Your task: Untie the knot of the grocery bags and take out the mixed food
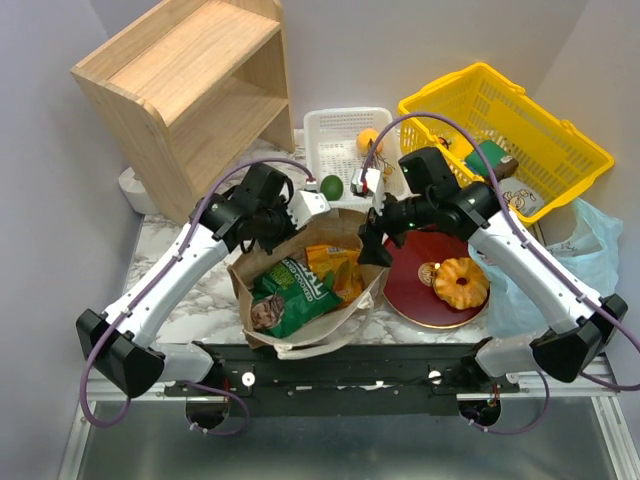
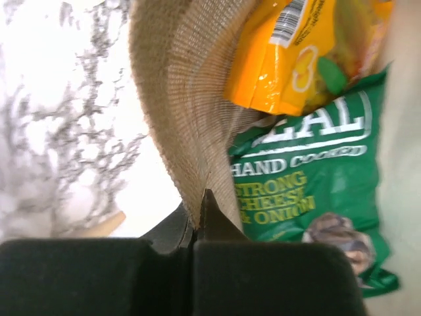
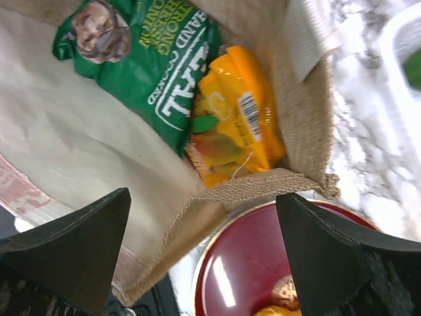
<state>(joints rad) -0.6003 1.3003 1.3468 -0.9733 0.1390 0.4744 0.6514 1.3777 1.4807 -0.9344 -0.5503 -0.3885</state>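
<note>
Marble table point(image 1: 185, 300). We see left gripper point(image 2: 199, 210) pinching brown woven bag point(image 1: 245, 290) rim at 12 o'clock. Right gripper point(image 3: 202, 197) spread wide at 2 o'clock (empty). Green packet point(image 1: 292, 297) and orange packet point(image 1: 335, 265) inside. Risk: thin pinch slips, rim drops over packets.

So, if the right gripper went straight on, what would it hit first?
Probably the rim of the bag, dead ahead between the open jaws; the orange packet lies just beyond. Depth is unclear.
</note>
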